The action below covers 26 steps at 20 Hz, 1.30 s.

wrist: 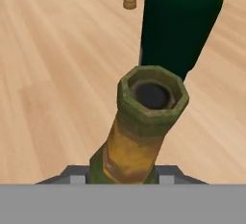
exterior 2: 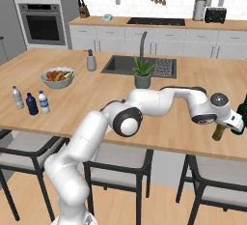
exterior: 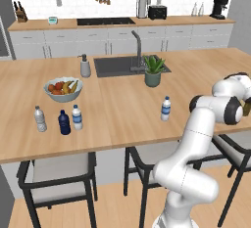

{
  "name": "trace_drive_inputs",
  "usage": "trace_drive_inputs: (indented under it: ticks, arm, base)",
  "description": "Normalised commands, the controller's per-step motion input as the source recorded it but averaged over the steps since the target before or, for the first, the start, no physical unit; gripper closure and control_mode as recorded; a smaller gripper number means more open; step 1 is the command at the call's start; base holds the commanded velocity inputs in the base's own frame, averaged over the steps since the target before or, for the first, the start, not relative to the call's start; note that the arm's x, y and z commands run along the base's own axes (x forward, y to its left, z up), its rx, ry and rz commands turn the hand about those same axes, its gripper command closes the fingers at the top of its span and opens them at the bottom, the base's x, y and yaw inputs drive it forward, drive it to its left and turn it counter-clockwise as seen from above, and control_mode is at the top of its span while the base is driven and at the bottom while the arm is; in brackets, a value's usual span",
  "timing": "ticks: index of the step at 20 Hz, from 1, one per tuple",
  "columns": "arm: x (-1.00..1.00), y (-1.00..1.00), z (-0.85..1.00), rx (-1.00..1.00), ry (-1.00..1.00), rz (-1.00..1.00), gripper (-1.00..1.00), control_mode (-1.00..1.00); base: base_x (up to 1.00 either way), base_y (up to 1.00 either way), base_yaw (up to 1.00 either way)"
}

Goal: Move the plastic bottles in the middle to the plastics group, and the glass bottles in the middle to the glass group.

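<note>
Glass-sorting step, near its end. The claw (wrist: 122, 177) pinches the olive-brown glass bottle (wrist: 144, 122), its open mouth toward the hand camera, above the counter (wrist: 57, 74). The blackish-green bottle (wrist: 182, 21) of the glass group stands just beyond, at about one o'clock in the hand view. Judged next: lower the held bottle upright beside it, then release. One water bottle (exterior: 166, 108) waits mid-counter.

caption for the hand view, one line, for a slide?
Gripper shut on the olive-brown glass bottle, its open mouth toward the camera, just short of the dark green glass bottle on the wooden counter.
</note>
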Motion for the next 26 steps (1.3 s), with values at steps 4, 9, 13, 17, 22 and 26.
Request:
trace_drive_inputs:
  ticks: [4, 9, 13, 17, 22, 26]
  arm:
    - [0.00, 0.24, -0.47, 0.00, 0.00, 0.00, 1.00, -1.00]
    - [0.00, 0.13, -0.26, 0.00, 0.00, 0.00, 1.00, -1.00]
    - [0.17, 0.00, 0.10, 0.00, 0.00, -0.02, 1.00, -1.00]
    - [0.14, -0.03, 0.06, 0.00, 0.00, -0.02, 1.00, -1.00]
    - [0.14, 0.00, 0.00, 0.00, 0.00, -0.01, 1.00, -1.00]
    - [0.00, 0.00, -0.02, 0.00, 0.00, 0.00, 1.00, -1.00]
  base:
    - [0.00, 0.00, 0.00]
    - [0.00, 0.00, 0.00]
    - [0.00, 0.00, 0.00]
    - [0.00, 0.00, 0.00]
    - [0.00, 0.00, 0.00]
    - [0.00, 0.00, 0.00]
